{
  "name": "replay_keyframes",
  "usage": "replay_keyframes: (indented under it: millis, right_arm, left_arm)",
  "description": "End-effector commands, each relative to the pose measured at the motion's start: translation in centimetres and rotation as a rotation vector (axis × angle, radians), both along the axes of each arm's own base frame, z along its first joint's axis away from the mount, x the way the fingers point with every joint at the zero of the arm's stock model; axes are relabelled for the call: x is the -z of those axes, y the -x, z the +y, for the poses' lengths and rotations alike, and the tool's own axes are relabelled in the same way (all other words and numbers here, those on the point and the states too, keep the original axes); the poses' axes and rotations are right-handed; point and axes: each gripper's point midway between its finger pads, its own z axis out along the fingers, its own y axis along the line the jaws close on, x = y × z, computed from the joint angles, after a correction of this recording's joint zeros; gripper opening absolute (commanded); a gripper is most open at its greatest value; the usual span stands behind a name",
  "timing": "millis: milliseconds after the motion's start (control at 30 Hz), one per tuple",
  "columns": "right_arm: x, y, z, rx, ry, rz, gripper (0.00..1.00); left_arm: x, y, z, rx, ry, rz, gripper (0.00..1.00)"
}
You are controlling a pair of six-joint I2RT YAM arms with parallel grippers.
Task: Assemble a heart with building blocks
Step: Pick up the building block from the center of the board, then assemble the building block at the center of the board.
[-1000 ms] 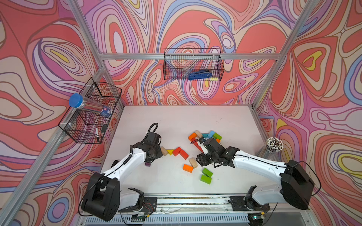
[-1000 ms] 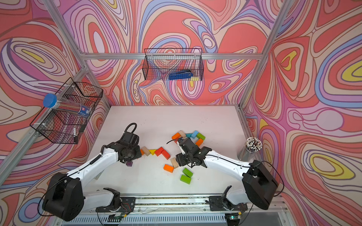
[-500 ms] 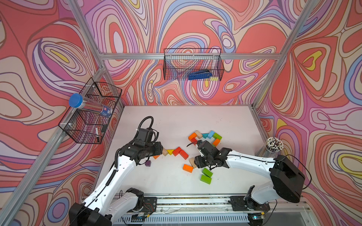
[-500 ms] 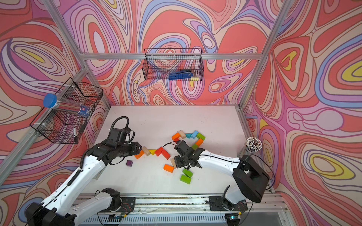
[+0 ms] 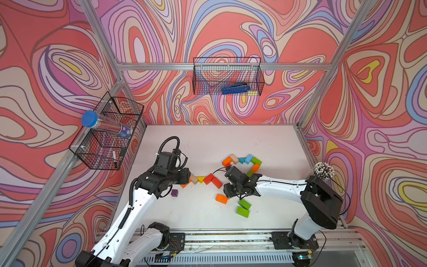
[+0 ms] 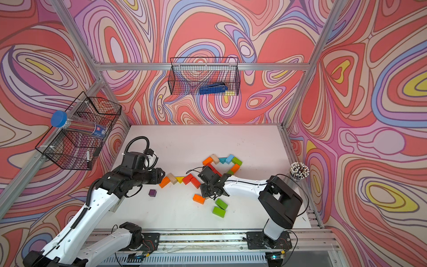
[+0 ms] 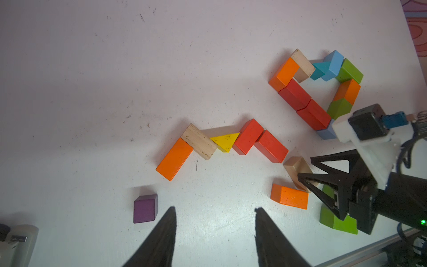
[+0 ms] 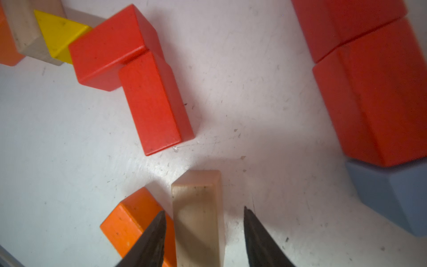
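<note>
Wood brick [image 8: 197, 203] between tips of right gripper [image 8: 204, 210]; gap one side

Worktop [image 5: 208, 141], centre as dial. Ring of blocks [image 5: 249, 158] at 2 o'clock. Zigzag row [image 5: 209, 178] from centre toward 9 o'clock, pieces touching. Cube [image 5: 175, 192] alone, 8 o'clock of the row's outer end. Loose brick [image 5: 221, 198] at 6 o'clock of the inner end; second brick [image 8: 198, 215] just beside it, between the fingers [image 8: 152, 238] of the right gripper [image 8: 204, 209]. Pair of bricks [image 5: 242, 212] at 5 o'clock. Pencil cup [image 5: 322, 170] at 3 o'clock, at the edge.
</note>
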Motion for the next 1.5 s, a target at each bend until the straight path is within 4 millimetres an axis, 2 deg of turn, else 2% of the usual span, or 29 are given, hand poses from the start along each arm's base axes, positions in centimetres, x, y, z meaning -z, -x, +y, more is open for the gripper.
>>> replay_keyframes:
  millis: [0, 133, 267, 367, 467, 567, 800, 900, 1033, 1067, 1267, 1467]
  right_arm:
    - [0.5, -0.3, -0.6, 0.02, 0.051, -0.016, 0.53]
    - [0.9, -0.2, -0.9, 0.014, 0.076, -0.016, 0.5]
    - [0.5, -0.5, -0.9, 0.003, 0.075, -0.034, 0.37]
    - [0.0, -0.5, -0.8, -0.015, 0.079, -0.045, 0.3]
    - [-1.0, -0.6, -1.1, -0.031, 0.086, -0.067, 0.29]
    - [-2.7, -0.7, -0.5, -0.06, 0.059, -0.087, 0.28]
    - [-6.0, -0.2, 3.6, -0.161, -0.012, -0.128, 0.27]
    - [-6.5, 0.0, 6.0, -0.203, -0.02, -0.141, 0.26]
    - [-6.9, 0.2, 9.2, -0.261, -0.025, -0.153, 0.27]
    - [-5.9, 0.3, 10.1, -0.275, -0.011, -0.141, 0.26]
    - [-3.8, 0.4, 14.4, -0.297, -0.013, -0.103, 0.26]
    - [-2.2, 0.5, 16.8, -0.287, -0.015, -0.075, 0.26]
  left_arm:
    - [0.1, 0.4, 0.5, 0.011, -0.029, 0.013, 0.56]
    - [0.1, 0.4, 0.6, 0.003, -0.035, 0.008, 0.56]
    - [0.4, 0.3, 0.8, -0.024, -0.035, 0.024, 0.57]
    - [0.9, 0.1, 1.0, -0.043, -0.034, 0.053, 0.62]
    - [1.2, -0.1, 1.5, -0.07, -0.025, 0.074, 0.65]
    - [1.8, -0.7, 2.4, -0.114, 0.008, 0.11, 0.66]
    - [4.8, -2.0, 5.6, -0.261, 0.068, 0.306, 0.65]
    - [6.2, -2.8, 5.9, -0.286, 0.128, 0.373, 0.65]
    - [7.9, -4.0, 7.4, -0.315, 0.039, 0.428, 0.64]
    - [8.3, -4.2, 7.6, -0.321, 0.033, 0.444, 0.64]
    - [11.0, -5.0, 8.9, -0.344, -0.029, 0.573, 0.56]
    - [12.8, -4.4, 8.6, -0.336, -0.014, 0.647, 0.54]
